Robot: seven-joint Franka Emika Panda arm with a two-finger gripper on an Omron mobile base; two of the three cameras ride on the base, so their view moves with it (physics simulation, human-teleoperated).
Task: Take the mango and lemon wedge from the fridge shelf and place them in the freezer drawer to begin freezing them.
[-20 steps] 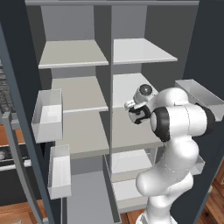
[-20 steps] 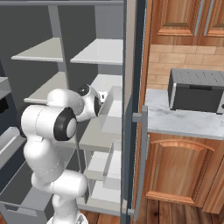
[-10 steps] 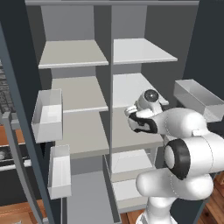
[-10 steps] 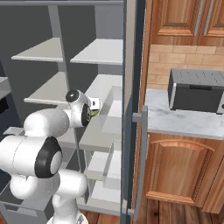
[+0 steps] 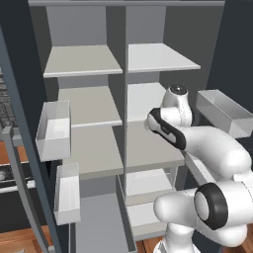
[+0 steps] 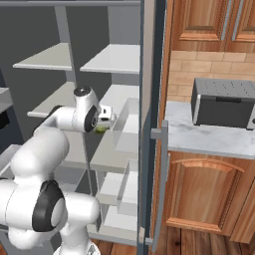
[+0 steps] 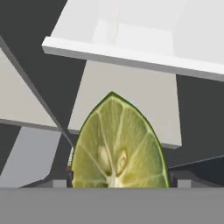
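The lemon wedge (image 7: pixel 118 144), yellow-green with pale segments and seeds, stands point-up right in front of the hand camera. My gripper (image 7: pixel 118 182) is shut on it, one dark tip at each side of its base. From the right base view the gripper (image 6: pixel 105 121) hangs in front of the bright-white fridge shelf (image 6: pixel 119 93) in the right column, with the lemon wedge (image 6: pixel 101 129) a small green spot under it. The grey freezer drawer (image 5: pixel 99 222) lies low in the left column. My arm hides the shelf's front in the left base view, and the mango is hidden.
Translucent white door bins hang on the left door (image 5: pixel 53 129) and on the right door (image 5: pixel 222 111). The open right door's edge and handle (image 6: pixel 159 149) stand close beside the hand. Beyond it is a counter with a toaster oven (image 6: pixel 224 102).
The arm's elbow and forearm have swung round to the right and towards the cameras. The hand has stayed near the middle shelf with the lemon wedge in its fingers.
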